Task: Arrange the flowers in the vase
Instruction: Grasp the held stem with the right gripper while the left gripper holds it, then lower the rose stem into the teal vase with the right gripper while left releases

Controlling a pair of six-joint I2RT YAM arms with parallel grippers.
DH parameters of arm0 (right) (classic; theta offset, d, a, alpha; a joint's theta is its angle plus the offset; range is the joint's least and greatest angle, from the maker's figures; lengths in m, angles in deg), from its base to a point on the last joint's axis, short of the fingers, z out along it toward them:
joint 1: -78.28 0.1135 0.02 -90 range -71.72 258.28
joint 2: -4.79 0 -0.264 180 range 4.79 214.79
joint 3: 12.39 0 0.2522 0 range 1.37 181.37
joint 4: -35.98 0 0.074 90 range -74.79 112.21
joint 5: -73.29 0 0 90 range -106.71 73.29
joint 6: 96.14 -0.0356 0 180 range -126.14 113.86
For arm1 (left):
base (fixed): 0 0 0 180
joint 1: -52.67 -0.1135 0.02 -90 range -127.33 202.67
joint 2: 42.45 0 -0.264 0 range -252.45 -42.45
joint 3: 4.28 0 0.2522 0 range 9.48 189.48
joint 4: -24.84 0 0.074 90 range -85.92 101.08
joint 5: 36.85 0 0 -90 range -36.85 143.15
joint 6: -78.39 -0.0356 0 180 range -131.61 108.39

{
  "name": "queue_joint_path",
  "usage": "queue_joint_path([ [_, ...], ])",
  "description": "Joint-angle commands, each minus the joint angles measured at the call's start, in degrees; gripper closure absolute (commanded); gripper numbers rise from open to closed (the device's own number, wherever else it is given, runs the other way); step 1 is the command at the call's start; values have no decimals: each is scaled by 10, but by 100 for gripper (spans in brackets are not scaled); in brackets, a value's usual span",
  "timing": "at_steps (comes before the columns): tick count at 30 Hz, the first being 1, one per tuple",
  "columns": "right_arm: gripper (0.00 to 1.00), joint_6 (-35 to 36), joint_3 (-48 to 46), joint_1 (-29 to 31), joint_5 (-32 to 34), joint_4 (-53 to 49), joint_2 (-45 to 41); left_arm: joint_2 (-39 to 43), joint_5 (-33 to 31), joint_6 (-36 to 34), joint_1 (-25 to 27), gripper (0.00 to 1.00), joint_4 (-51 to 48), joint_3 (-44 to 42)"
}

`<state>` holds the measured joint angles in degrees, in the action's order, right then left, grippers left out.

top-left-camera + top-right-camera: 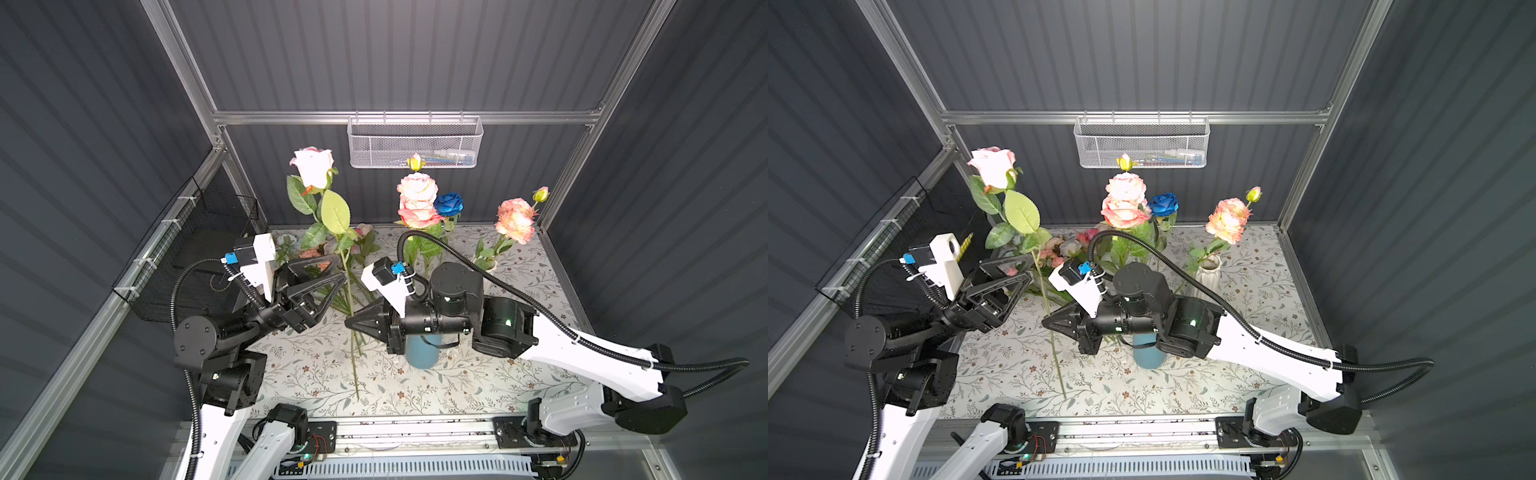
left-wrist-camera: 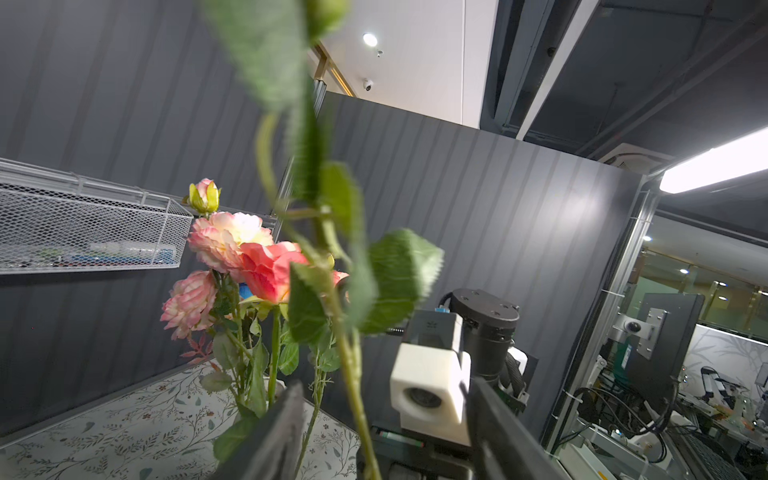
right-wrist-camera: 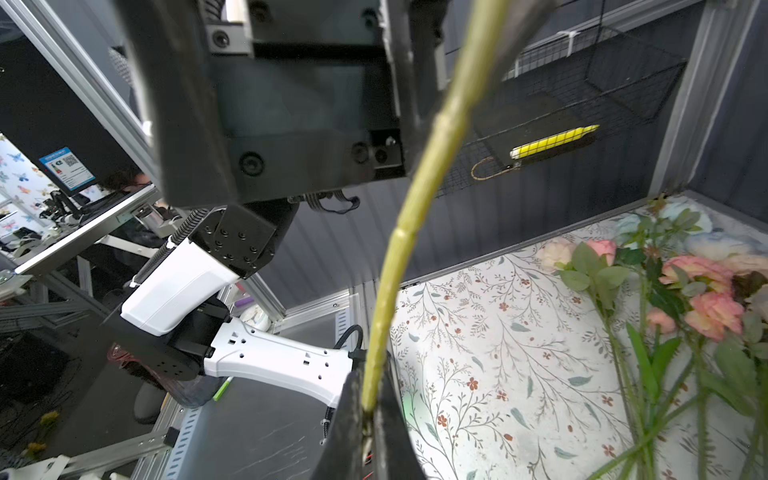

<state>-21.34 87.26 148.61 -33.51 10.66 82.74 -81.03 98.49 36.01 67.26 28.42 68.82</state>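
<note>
Being pinched tight by the right hand, the tall pale pink rose should be drawn slowly, upright, out of the wide-spread empty left hand.

We found both top views evenly and fairly brightly lit from overhead. The white cloth-covered tabletop with its printed leafy sprigs caught the most light, while the dark grey ribbed walls stayed dim, showing only soft bands of sheen. Shadows under the arms were faint and soft-edged. The pale pink artificial rose looked nearly washed out. The wide lens splayed the silver aluminium frame posts outward toward the corners.

In the left wrist view a long white ceiling strip light glared, and the near green fabric leaves were blurred, while the peach-pink ruffled blooms behind were sharper. In the right wrist view the thick yellow-green stem was soft.
</note>
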Motion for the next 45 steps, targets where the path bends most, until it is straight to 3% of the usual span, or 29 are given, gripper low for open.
queue_joint_path([
  [1,100,10,-34,3,35,25,-50,17,-44,-47,4,0,-71,7],
  [5,100,19,-93,3,97,7,-123,42,-161,-117,4,0,-192,19],
  [9,100,33,-142,3,182,-23,-210,59,-258,-143,3,0,-255,-4],
  [15,100,77,-170,2,316,-66,-285,71,-329,-141,3,0,-286,-72],
  [23,100,155,-184,3,451,-13,-310,69,-348,-137,4,0,-299,-108],
  [34,100,186,-246,-34,464,86,-264,57,-346,-132,4,0,-298,-125],
  [40,100,151,-305,-40,470,109,-244,51,-344,-130,4,0,-298,-132],
  [45,86,75,-354,-40,467,90,-257,44,-342,-128,4,0,-297,-139],
])
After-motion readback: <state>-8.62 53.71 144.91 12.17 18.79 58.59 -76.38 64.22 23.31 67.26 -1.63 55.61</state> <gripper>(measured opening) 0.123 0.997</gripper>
